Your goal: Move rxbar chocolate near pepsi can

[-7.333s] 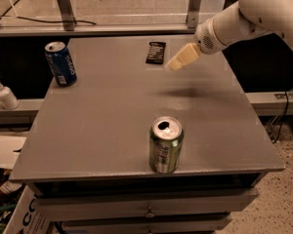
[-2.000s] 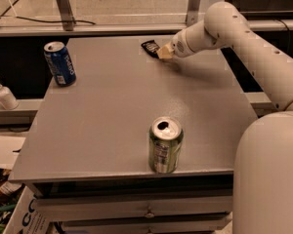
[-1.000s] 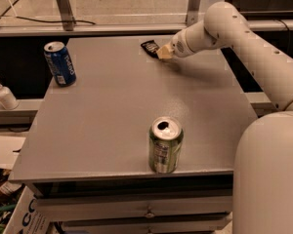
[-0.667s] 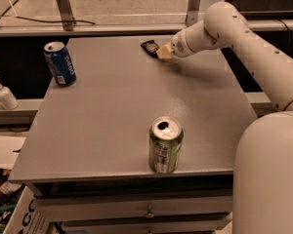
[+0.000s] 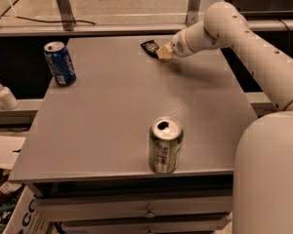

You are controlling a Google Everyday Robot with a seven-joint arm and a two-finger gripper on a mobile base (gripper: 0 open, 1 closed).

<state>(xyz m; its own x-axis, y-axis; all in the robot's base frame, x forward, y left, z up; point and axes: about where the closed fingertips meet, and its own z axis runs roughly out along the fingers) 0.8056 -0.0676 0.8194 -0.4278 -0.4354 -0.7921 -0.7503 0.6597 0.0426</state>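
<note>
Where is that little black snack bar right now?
In the camera view, the rxbar chocolate lies at the far edge of the table, beside the gripper, well right of the pepsi can.

- Soft, even light lies over the flat grey desk top (image 5: 102, 106).
- The cream-tipped gripper (image 5: 162, 53), at the far edge, throws a faint shadow beneath the white arm (image 5: 256, 50).
- The green metal can (image 5: 165, 147), near the front edge, gleams on its silver top.

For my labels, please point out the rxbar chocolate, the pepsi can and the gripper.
rxbar chocolate (image 5: 148, 47): camera view, black wrapper.
pepsi can (image 5: 62, 67): camera view, blue side.
gripper (image 5: 163, 53): camera view, its tip, beside the bar.
</note>
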